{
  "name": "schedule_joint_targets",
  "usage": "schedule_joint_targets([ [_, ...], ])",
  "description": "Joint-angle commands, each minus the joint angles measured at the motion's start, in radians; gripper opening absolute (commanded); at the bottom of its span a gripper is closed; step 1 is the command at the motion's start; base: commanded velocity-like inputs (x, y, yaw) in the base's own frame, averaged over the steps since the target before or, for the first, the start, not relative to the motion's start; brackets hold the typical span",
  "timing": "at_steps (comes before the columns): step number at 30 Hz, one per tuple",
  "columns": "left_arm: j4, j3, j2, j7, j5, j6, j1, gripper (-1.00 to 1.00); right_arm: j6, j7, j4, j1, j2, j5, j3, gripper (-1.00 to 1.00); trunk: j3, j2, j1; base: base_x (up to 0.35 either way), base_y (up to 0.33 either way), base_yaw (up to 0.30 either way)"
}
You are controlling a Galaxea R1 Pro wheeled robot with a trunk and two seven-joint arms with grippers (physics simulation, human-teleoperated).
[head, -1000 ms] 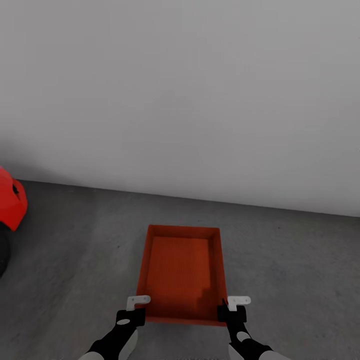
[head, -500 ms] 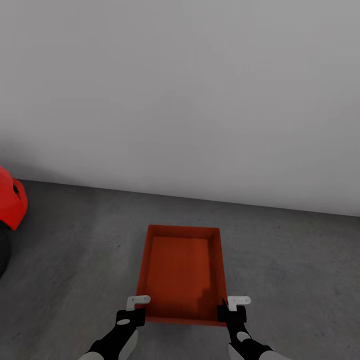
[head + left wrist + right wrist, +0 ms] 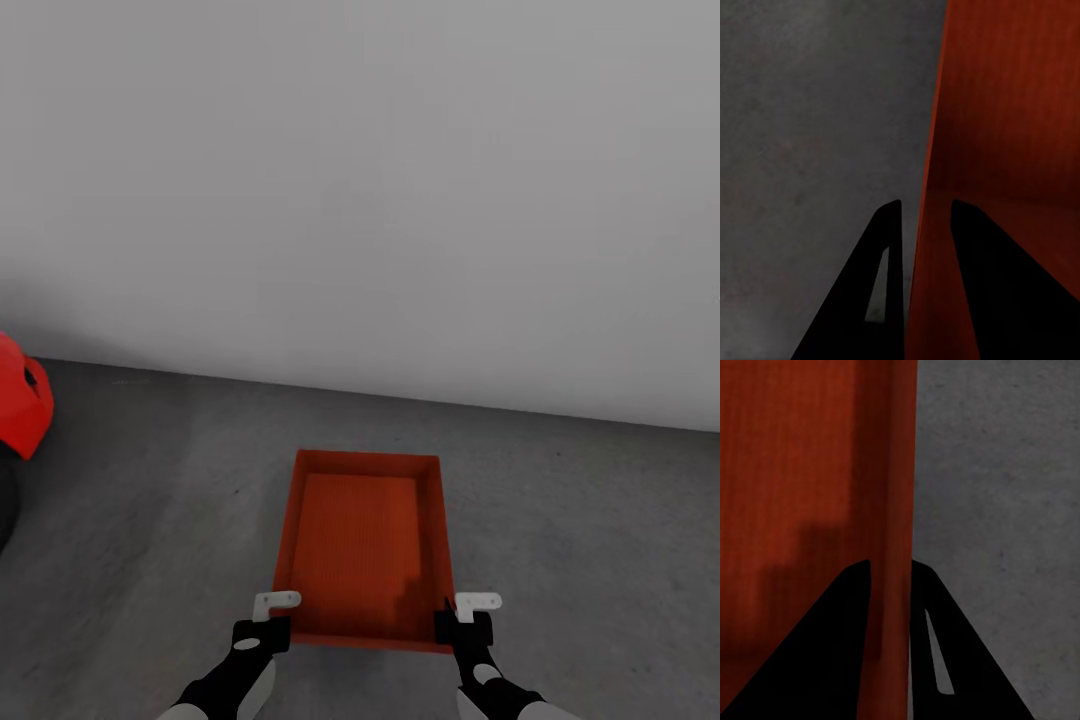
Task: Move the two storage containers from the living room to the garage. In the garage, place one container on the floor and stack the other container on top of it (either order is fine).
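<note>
1. No readable text, label, brand, number or sign anywhere.
2. Plain surface on the orange-red container, without print.
3. Bare white wall and grey floor, without marks.

Soft, even, dim light; the wall darkens toward its lower left. Faint blocky shadow inside the bin. Wrist views slightly blurred.

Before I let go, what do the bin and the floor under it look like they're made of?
Storage container: looks like matte orange-red plastic, going by the thin straight walls and finely ribbed bottom. Floor: likely bare concrete, dull grey, rough and mottled, no gloss. Both are simulator renders, so this is by look only.
</note>
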Motion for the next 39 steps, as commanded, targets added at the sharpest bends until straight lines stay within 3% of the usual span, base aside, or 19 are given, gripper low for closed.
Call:
schedule_joint_targets([
  [1, 0.002, 0.001, 0.000, 0.010, 0.006, 0.003, 0.001, -1.00, -0.042, -0.003, -0.005, -0.001, 0.001, 0.016, -0.003, -1.00, -0.004, -0.008, 0.004, 0.000, 0.000, 0.000],
  [25, 0.002, 0.001, 0.000, 0.010, 0.006, 0.003, 0.001, -1.00, -0.042, -0.003, -0.005, -0.001, 0.001, 0.016, -0.003, -1.00, -0.079, -0.176, 0.096, 0.000, 0.000, 0.000],
  [39, 0.002, 0.001, 0.000, 0.010, 0.006, 0.003, 0.001, -1.00, -0.042, -0.003, -0.005, -0.001, 0.001, 0.016, -0.003, -1.00, -0.085, -0.190, 0.104, 0.000, 0.000, 0.000],
])
